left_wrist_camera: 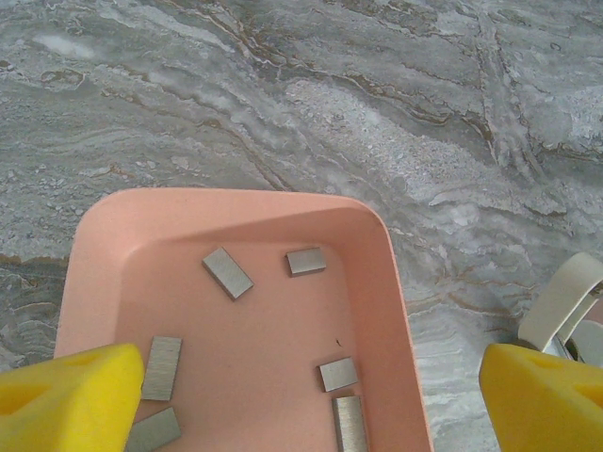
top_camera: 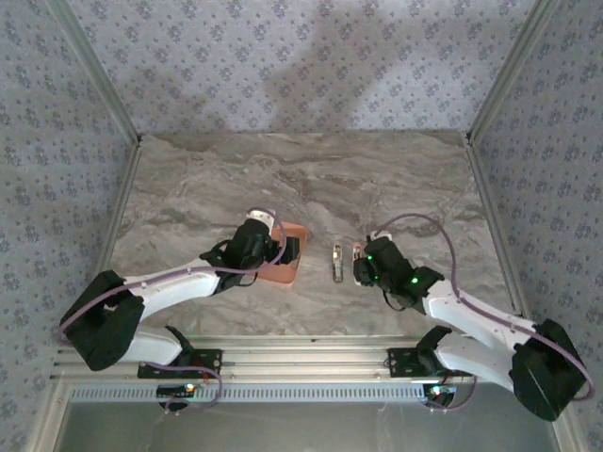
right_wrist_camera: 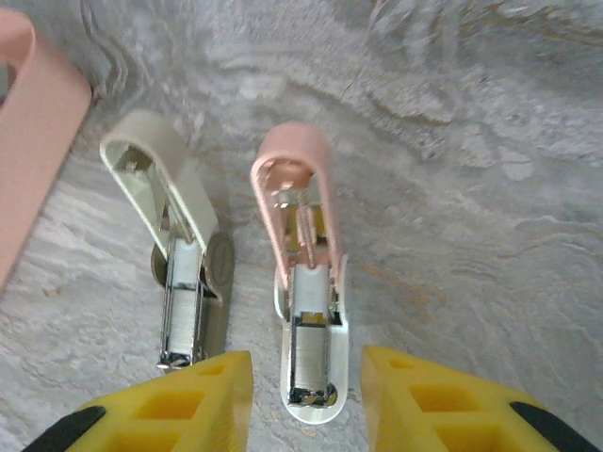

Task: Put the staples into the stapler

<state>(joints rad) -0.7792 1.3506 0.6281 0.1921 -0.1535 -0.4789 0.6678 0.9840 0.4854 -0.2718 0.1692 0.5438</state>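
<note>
If going for staples next: flat and loose in tray, several strips, apart from each other. Probably light, stiff, slick, prone to crumbling if bent; pinch across long edges, gently.
Left claw: spread wide above tray, holding nothing.
Right claw: parted, straddling near end of stapler, no visible contact.
Stapler: opened out on desk, right of tray, cream stapler just beside. Light plastic, likely to skid; brace at base.

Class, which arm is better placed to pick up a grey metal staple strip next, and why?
Left. The left pincer hangs open over the salmon-orange plastic tray holding the grey metal staple strips; the right pincer straddles the opened pale pink-and-white mini stapler instead.
</note>
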